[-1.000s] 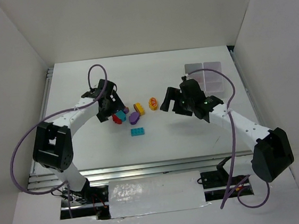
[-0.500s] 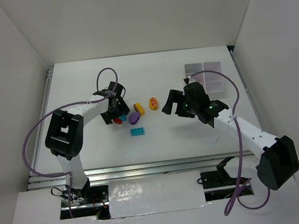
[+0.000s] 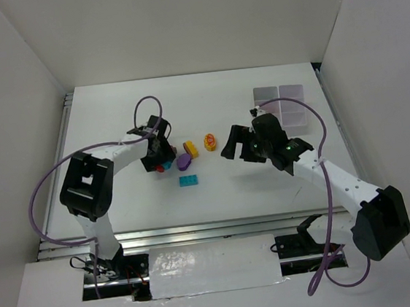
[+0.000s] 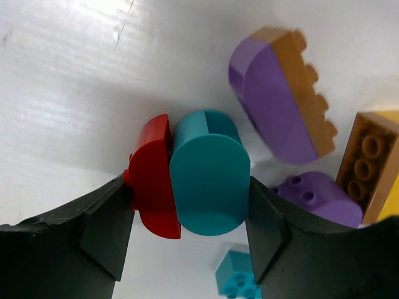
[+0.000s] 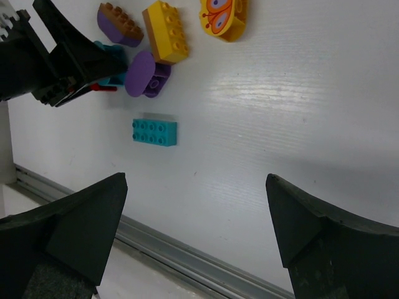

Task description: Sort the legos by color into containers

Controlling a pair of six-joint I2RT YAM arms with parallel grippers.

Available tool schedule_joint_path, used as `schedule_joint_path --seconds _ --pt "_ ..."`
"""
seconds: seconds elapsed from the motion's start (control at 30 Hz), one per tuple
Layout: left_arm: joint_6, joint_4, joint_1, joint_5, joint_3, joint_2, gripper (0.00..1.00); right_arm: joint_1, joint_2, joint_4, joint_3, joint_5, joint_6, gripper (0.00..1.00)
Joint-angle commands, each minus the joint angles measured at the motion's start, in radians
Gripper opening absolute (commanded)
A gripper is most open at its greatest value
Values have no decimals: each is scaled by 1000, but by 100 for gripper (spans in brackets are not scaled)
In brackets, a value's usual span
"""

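My left gripper (image 4: 190,224) is shut on two legos pressed side by side: a red one (image 4: 153,177) against its left finger and a teal rounded one (image 4: 209,174) against its right finger. From above, this gripper (image 3: 160,160) sits at the left end of the lego cluster. Beside it lie a purple oval (image 3: 184,161), a yellow-orange brick (image 3: 191,149), a yellow butterfly piece (image 3: 210,142) and a cyan studded brick (image 3: 188,180). My right gripper (image 3: 235,144) hovers open right of the cluster, with nothing between its fingers. The containers are one translucent tray (image 3: 282,105) at the back right.
A purple lego with an orange studded top (image 4: 274,106) and a small purple one (image 4: 315,199) lie just right of the gripped pair. The table's metal front rail (image 5: 187,261) runs well in front of my right gripper (image 5: 196,230). White walls enclose the table.
My left gripper's jaws have closed from wide open onto the red and teal pair. My right gripper has edged slightly left, still wide open.
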Motion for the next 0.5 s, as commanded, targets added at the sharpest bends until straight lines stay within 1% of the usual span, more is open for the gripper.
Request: schedule_joint_path --seconds 0.0,0.03,0.07,0.1,0.13,0.17,0.2,0.27,0.3,0.33,0.37,0.4,0.43,0.47 --pt "81 43 -9 67 -54 -113 0 -1 -36 78 -8 -105 -34 100" --pt "127 96 -22 82 -77 -189 0 -3 -43 99 -20 -147 -39 100" --pt "161 131 -32 105 -129 -232 0 -1 -51 118 -25 -186 -36 100" --pt "191 164 -41 156 -152 -280 0 -1 -63 138 -25 -232 -26 100" --pt "260 223 -71 174 -196 -374 0 -1 -68 141 -21 -244 -7 100" --pt "294 248 -90 196 -218 -418 0 0 -73 135 -13 -249 4 100" --pt "322 259 -108 198 -227 -493 0 -1 -77 129 4 -245 21 100" --pt "382 264 -208 182 -238 -570 0 -1 -97 147 4 -231 85 100" --pt "394 268 -208 175 -240 -590 0 -4 -108 155 2 -231 113 100" --pt "438 279 -260 190 -246 -608 0 -4 -118 168 -1 -223 157 100" --pt "466 325 -291 217 -260 -628 0 -4 -140 191 -4 -220 173 100" --pt "492 352 -321 239 -273 -669 0 -4 -145 190 8 -223 184 100" --pt "544 378 -387 242 -298 -688 0 -3 -148 176 27 -228 190 99" --pt "564 394 -420 257 -303 -702 0 3 -143 157 45 -237 188 100"
